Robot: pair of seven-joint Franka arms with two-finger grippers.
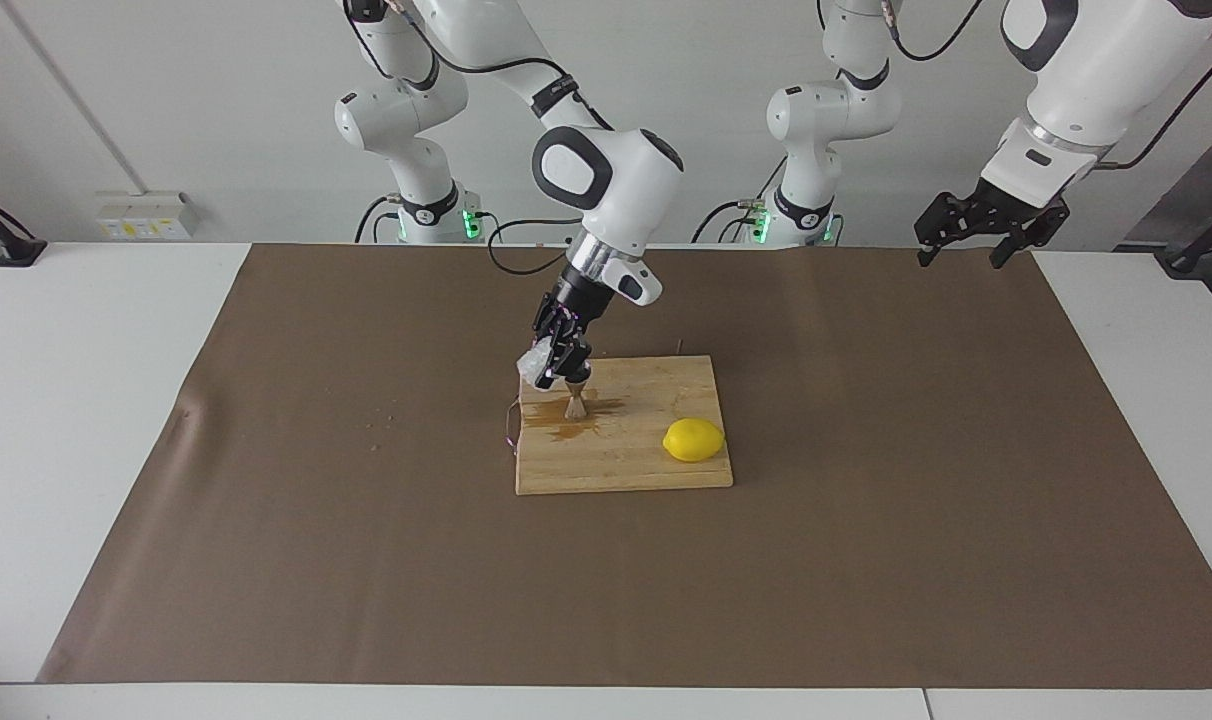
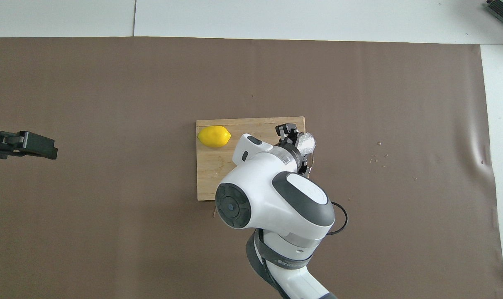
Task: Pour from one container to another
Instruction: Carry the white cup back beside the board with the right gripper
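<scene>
Tumbler is clamped in the right gripper, tipped over, held just above the jigger. From overhead the tumbler sits at the cutting board's edge toward the right arm's end, mostly past the arm's wrist.

Jigger stands upright on the wooden cutting board, at the board's end toward the right arm. Its top is just under the gripper; can't tell if they touch. Jigger is hidden by the arm in the overhead view.

Brown wet patch on the board around the jigger's base, spreading to the board's edge.

Lemon lies on the same board, toward the left arm's end, well apart from the jigger and a bit farther from the robots.

Board sits mid-mat on the brown mat covering the white worktop. A few small specks on the mat toward the right arm's end.

Left gripper waits, raised over the mat's edge at the left arm's end, fingers apart, holding nothing.
</scene>
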